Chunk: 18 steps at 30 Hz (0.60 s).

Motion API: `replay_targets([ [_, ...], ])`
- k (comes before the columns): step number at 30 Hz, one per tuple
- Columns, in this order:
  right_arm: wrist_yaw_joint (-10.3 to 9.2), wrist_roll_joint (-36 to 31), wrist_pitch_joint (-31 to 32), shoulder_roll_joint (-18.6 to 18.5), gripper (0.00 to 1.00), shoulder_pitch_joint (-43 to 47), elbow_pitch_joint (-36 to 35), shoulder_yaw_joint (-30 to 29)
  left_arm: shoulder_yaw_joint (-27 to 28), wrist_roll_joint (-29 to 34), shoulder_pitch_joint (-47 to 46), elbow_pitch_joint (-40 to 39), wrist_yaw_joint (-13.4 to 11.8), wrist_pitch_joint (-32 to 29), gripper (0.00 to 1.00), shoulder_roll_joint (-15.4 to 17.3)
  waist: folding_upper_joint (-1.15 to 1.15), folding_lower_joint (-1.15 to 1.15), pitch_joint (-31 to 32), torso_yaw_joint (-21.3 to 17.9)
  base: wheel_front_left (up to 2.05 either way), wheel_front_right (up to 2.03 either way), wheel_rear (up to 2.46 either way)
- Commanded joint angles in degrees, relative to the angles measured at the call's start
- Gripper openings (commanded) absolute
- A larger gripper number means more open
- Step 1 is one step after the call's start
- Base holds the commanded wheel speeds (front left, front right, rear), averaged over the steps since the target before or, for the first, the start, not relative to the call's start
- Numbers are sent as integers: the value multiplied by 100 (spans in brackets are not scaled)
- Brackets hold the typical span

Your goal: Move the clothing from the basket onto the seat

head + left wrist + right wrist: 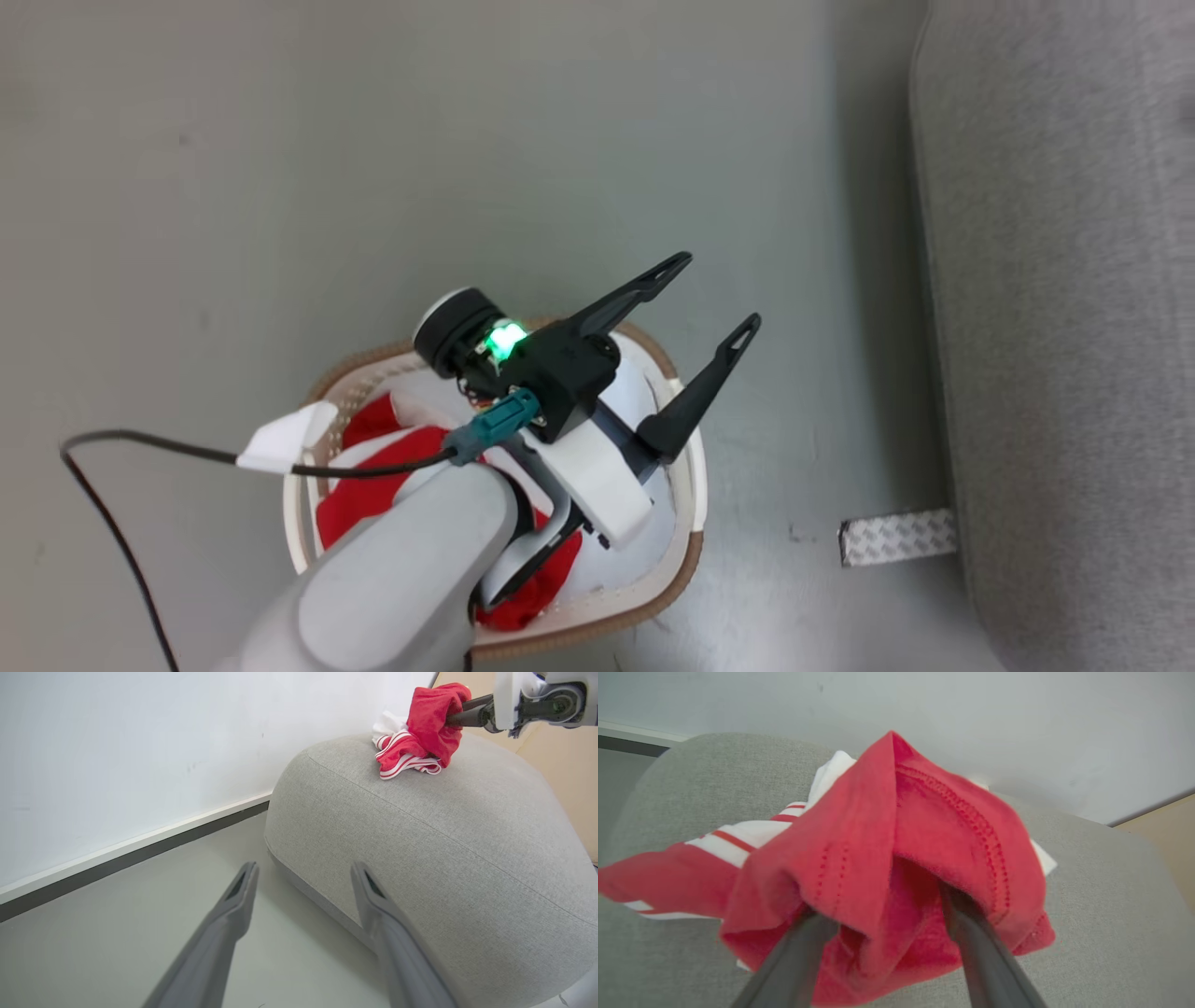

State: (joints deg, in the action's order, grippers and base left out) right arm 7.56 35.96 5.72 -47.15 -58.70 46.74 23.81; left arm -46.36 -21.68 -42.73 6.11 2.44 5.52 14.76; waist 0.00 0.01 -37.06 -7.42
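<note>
Clothing lies in two places. From the head view, red fabric sits bunched inside the basket, which stands on the grey floor, well apart from the seat at that view's right edge. The left tool hangs above the basket's far rim, its two dark fingers spread wide with nothing between them. A black cable trails from its wrist, and a ribbed metal strip lies on the floor at the seat's foot.

The left wrist view adds the top of the seat. A red garment rests there on a red-and-white striped piece, and the right tool reaches into the red one from the side. A white wall with a dark skirting runs behind. The left tool's own fingers point at the floor beside the seat, wide apart and empty.

The right wrist view gives the close detail. The right tool has its fingers standing well apart. The red garment is draped over both tips like a hood, hiding them, and is not pinched between them. Its lower folds and the striped piece touch the seat.
</note>
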Motion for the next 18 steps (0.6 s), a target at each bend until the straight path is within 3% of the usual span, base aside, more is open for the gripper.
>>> replay_targets([
  [1, -14, 100, 19, -48, 100, 80, -33, 136, 20, -55, 120, 71, -28, 73, 100, 22, 0, -1, 358, -78, 0, 0, 0],
  [13, -14, 681, 11, -595, 100, 545, -796, 1184, 147, -479, 855, 338, -232, 358, 100, 77, 0, -1, 2002, -134, 0, 0, 0],
  [18, -14, 840, -270, -578, 100, 633, -1110, 1303, 333, -710, 1265, 319, -411, 483, 100, 206, 0, -1, 2669, -31, 0, 0, 0],
])
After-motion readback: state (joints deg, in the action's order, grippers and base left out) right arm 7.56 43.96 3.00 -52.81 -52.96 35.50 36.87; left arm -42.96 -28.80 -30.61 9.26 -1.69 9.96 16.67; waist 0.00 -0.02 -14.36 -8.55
